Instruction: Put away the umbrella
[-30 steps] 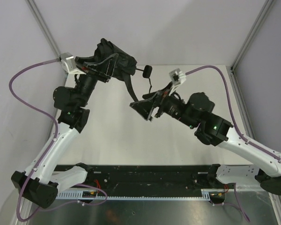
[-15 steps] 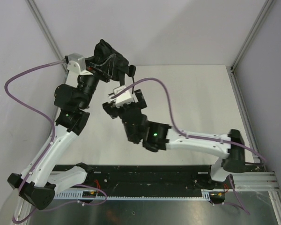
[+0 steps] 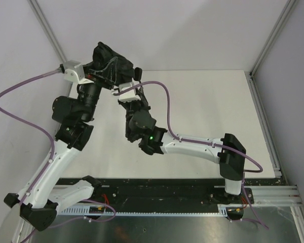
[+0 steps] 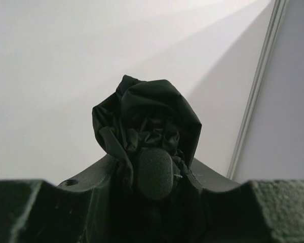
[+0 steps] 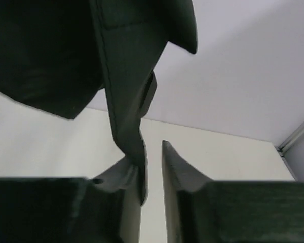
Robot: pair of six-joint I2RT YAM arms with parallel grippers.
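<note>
The black fabric folding umbrella [image 3: 110,59] is at the far left corner of the white desk [image 3: 207,111], lifted off the surface. It is gathered into a wrinkled bundle. The left pincer [image 3: 113,70] holds it. In the left wrist view the bundle [image 4: 147,119] sits between the two dark fingers of this pincer [image 4: 154,166], with the folds pressed against both of them. A rounded matt dark knob [image 4: 154,173] is low in the middle of the bundle, and I cannot tell which part of the umbrella it is.

The right arm reaches across the desk to the same far left corner. Its pincer [image 3: 137,76] is just beside the bundle, on the side toward the middle of the desk. In the right wrist view a flat black fabric strap with a stitched edge [image 5: 124,101] hangs from the umbrella down between the fingers of the right pincer [image 5: 149,157]. The jaws stand narrow. The strap lies against one finger [image 5: 125,174], and a pale gap shows between the strap and the other finger [image 5: 175,167], so the jaws are not pressed together on it. The lower end of the strap is inside the gap.

A purple cable [image 3: 20,96] curves from the left wrist, outside the left edge of the desk.
</note>
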